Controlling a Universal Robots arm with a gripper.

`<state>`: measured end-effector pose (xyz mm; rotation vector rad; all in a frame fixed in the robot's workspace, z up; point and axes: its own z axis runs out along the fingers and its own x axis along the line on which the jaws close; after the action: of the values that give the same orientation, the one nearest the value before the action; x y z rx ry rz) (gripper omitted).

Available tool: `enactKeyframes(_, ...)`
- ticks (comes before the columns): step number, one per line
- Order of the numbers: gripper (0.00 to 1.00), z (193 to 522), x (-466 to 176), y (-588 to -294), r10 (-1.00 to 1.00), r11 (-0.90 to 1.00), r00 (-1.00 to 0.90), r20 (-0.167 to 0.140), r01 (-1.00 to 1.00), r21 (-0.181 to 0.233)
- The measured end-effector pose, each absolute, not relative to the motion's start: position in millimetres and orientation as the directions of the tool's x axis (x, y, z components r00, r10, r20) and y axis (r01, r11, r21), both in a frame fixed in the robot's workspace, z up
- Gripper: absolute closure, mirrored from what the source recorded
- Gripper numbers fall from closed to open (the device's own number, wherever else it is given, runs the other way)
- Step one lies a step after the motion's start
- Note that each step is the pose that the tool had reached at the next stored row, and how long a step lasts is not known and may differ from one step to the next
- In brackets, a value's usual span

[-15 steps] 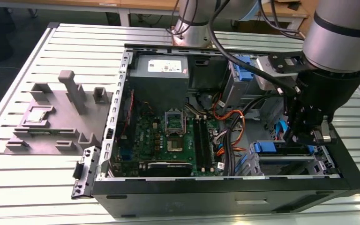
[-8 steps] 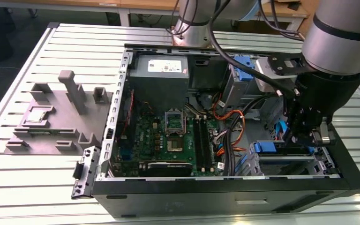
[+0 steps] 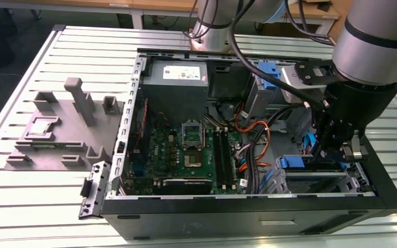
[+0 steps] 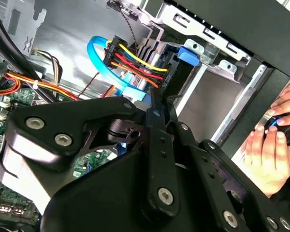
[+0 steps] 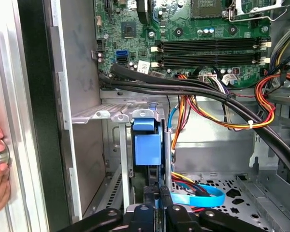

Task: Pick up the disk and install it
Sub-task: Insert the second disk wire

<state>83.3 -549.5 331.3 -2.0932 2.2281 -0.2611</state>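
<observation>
Disk (image 5: 147, 147) stands on edge inside the metal drive cage (image 5: 113, 114) at the corner of the open computer case (image 3: 254, 222). It is seen edge-on in the first wrist view, with its blue carrier facing the camera and cage walls on either side of it. In the second wrist view the blue tab of the disk (image 4: 187, 53) sits just under the cage's top rail. A black power connector with red, yellow and black wires (image 4: 135, 60) lies right beside the disk's end; whether it is plugged in cannot be told.

The gripper (image 5: 157, 195) reaches down into the case, and its black fingers (image 4: 152, 126) are drawn together on the thin edge of the disk, one on each face. In the exterior view the gripper (image 3: 333, 155) hangs over the cage at the case's side on the exterior view's right.

A flat blue data cable (image 5: 203, 198) curls on the case floor near the disk. The green motherboard (image 3: 184, 150) fills the middle of the case, with the grey power supply box (image 3: 178, 77) beyond it. A person's hand (image 4: 270, 145) rests outside the case wall. A grey fixture (image 3: 60, 129) sits on the slatted table (image 3: 47, 206), right beside the case.
</observation>
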Motion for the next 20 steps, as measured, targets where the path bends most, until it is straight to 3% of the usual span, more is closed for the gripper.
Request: enactKeyframes(20, 0.84, 333.5, 83.3, -552.0, -0.997, 0.058, -0.068, 0.048, -0.983, -0.173)
